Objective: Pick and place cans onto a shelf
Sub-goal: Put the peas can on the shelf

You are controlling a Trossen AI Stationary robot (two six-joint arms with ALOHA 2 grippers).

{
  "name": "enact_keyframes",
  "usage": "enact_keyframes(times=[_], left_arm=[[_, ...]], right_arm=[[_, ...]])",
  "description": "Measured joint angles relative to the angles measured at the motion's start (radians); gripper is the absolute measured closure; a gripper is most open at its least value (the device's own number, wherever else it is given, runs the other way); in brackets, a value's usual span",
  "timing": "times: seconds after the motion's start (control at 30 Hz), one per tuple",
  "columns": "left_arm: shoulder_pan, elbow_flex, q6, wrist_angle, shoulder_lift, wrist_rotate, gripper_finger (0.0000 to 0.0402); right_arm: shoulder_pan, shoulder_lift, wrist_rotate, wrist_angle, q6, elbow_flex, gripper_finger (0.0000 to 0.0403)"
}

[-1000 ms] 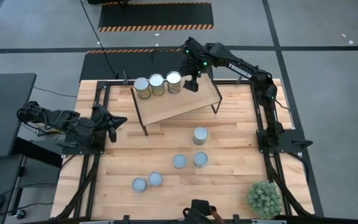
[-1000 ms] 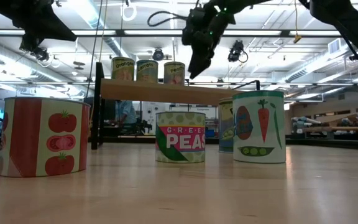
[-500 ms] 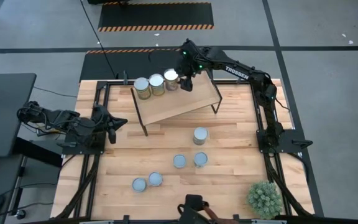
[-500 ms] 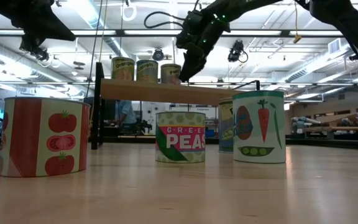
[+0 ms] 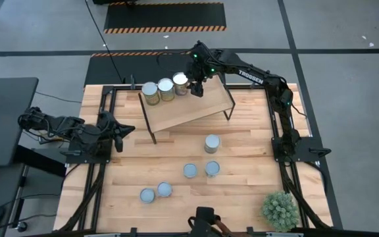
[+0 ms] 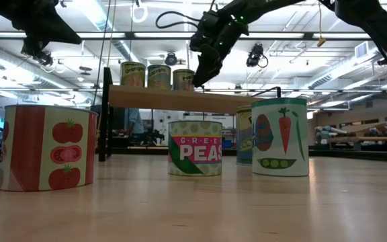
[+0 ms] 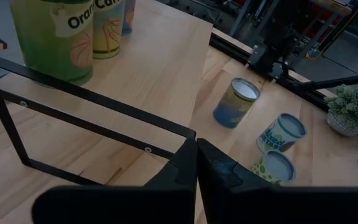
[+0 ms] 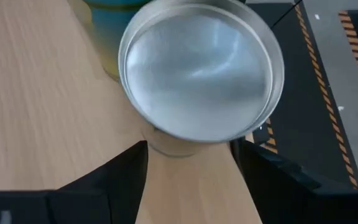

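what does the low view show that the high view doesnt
Only the low view shows the can labels: the red-and-white tomato-print can, the green peas can, and the carrot-and-pea can, plus the ceiling lights behind.

Only the high view shows the round silvery can tops and the green spiky plant.

Both show three cans in a row on the light-wood shelf, with the right gripper at the third can.

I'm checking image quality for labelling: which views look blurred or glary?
Right wrist view: the can top fills the frame, soft, with pale sheen. Low view: the tomato can looms large; ceiling lights glare behind. High view: even light, sharp.
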Motion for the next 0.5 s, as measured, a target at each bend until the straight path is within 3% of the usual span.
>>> enact_keyframes(times=[0.17, 0.5], left_arm=[[0.0, 0.0, 0.0, 0.0, 0.0, 0.0, 0.0386], [0.0, 0.0, 0.057, -0.009, 0.0, 0.001, 0.0386]], right_arm=[[0.001, -0.005, 0.075, -0.094, 0.006, 0.0, 0.0144], [0.084, -0.081, 0.011, -0.258, 0.107, 0.0, 0.0144]])
